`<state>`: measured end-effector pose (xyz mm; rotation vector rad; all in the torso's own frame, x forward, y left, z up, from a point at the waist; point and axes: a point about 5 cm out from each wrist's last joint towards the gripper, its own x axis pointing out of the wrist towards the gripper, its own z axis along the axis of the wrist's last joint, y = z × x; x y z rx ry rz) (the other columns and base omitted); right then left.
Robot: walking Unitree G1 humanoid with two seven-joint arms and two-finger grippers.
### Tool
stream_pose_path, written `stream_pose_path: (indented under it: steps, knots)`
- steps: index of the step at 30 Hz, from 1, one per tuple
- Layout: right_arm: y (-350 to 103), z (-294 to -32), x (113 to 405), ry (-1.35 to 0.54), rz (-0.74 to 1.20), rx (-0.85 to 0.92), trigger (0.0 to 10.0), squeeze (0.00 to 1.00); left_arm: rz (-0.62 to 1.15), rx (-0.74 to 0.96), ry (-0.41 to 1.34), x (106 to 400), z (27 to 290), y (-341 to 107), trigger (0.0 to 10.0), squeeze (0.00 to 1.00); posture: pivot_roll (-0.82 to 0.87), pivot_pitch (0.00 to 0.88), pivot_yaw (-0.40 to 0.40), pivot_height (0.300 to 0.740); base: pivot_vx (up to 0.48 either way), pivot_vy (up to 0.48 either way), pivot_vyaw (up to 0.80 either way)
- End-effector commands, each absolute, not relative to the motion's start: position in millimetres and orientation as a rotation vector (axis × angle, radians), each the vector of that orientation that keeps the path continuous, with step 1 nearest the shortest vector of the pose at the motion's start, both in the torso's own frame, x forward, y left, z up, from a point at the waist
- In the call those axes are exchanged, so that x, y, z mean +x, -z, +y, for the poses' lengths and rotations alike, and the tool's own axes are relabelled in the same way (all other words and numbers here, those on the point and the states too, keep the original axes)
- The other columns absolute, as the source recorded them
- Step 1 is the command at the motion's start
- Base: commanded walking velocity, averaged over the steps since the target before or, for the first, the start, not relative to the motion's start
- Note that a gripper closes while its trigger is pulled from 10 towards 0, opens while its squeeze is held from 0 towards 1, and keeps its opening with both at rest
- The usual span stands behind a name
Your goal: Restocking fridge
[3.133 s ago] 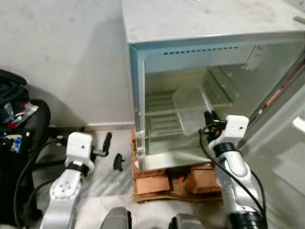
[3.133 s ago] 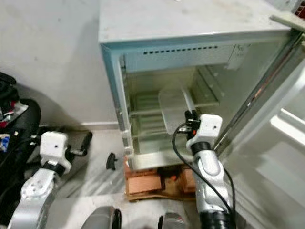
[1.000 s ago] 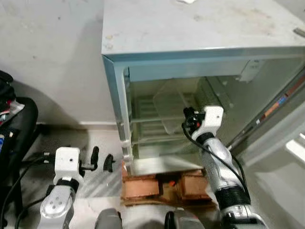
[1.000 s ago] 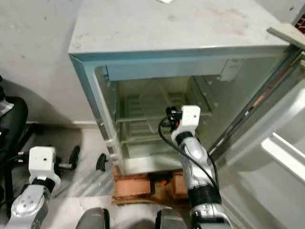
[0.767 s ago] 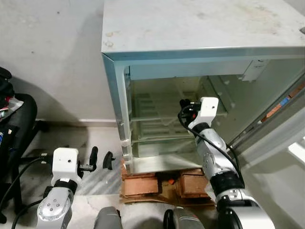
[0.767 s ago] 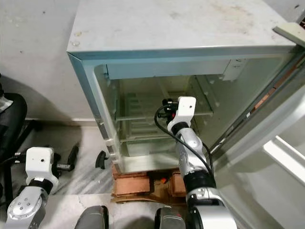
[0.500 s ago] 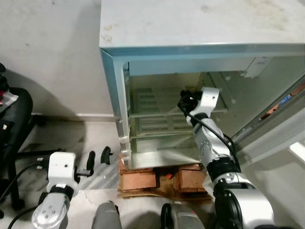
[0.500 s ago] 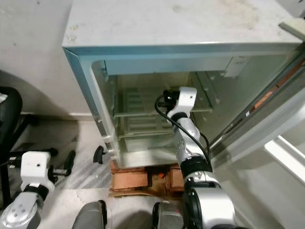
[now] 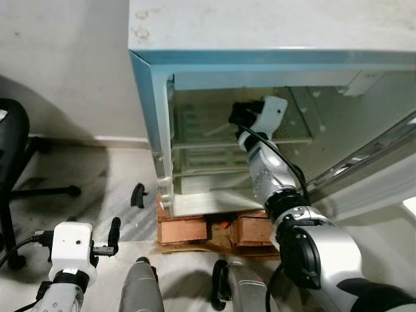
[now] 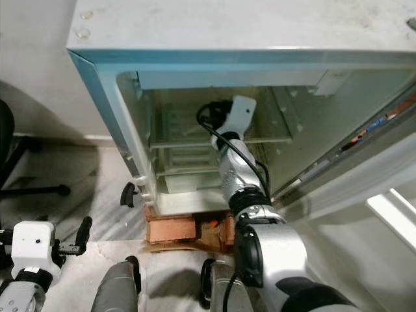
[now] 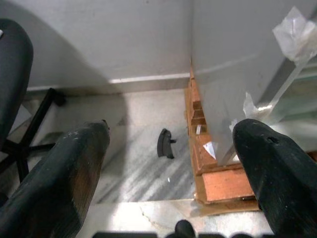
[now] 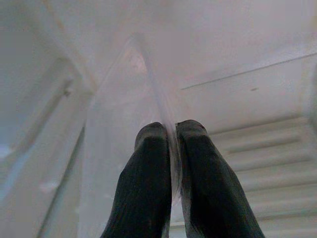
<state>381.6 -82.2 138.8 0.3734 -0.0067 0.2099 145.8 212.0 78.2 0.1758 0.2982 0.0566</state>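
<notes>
Clear plastic container is sitting inside the open fridge (image 9: 260,58), in the upper part of the cavity, one edge between the right gripper (image 12: 171,144) fingers. Fingers are pressing together on the thin container edge, almost no gap between them. Right arm is reaching in through the door opening, wrist just above the glass shelf (image 9: 260,133) level.

Fridge is standing raised on bricks (image 9: 185,229). A black chair (image 9: 13,149) is standing by the wall on the robot's left.

Left gripper (image 11: 168,163) is hanging low over the marble floor (image 11: 143,163), fingers spread wide, holding nothing; a small black part (image 11: 165,143) is lying on the floor below it, near the bricks.

Judgement: step in hand is placing the container on the fridge shelf. Doing it well means keeping the container level, lining it up with the shelf, pushing straight back slowly, and not releasing until it is resting flat. Risk: thin clear plastic flexing or slipping out of a pinch this narrow
</notes>
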Motion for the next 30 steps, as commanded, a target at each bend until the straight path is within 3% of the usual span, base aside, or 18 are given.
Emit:
stream_pose_path:
  steps: [1,16,18,19,20,21,30]
  knots:
    - [-108.1,-80.6,372.6,-0.164,0.148,0.404,10.0,0.0,0.318,0.184,-0.063,139.9,211.9,-78.5,10.0,0.0,0.31,0.332,-0.11,0.74,0.0,0.0,0.0]
    - [-117.5,-50.6,376.8,-0.102,0.257,0.565,10.0,0.0,0.32,0.191,-0.074,140.9,210.4,-79.7,10.0,0.0,0.32,0.319,-0.122,0.74,0.0,0.0,0.0]
    - [-121.7,-47.5,377.9,-0.109,0.242,0.575,10.0,0.04,0.319,0.192,-0.073,142.0,210.2,-79.5,10.0,0.0,0.32,0.318,-0.124,0.74,0.0,0.0,0.0]
    - [-123.1,-46.5,378.3,-0.112,0.237,0.574,10.0,0.61,0.318,0.192,-0.072,142.4,210.0,-79.4,10.0,0.0,0.32,0.315,-0.123,0.74,0.0,0.0,0.0]
    - [-123.9,-45.9,378.5,-0.114,0.235,0.574,10.0,0.61,0.317,0.191,-0.071,142.7,209.9,-79.2,10.0,0.0,0.32,0.313,-0.122,0.74,0.0,0.0,0.0]
    - [-125.0,-44.9,378.8,-0.118,0.233,0.57,10.0,1.0,0.316,0.193,-0.071,143.2,210.1,-79.1,10.0,0.0,0.33,0.308,-0.123,0.74,0.0,0.0,0.0]
    - [-138.4,-48.3,385.0,-0.16,0.173,0.541,10.0,1.0,0.299,0.204,-0.08,153.8,213.2,-78.3,10.0,0.0,0.32,0.275,-0.125,0.74,0.0,0.0,0.0]
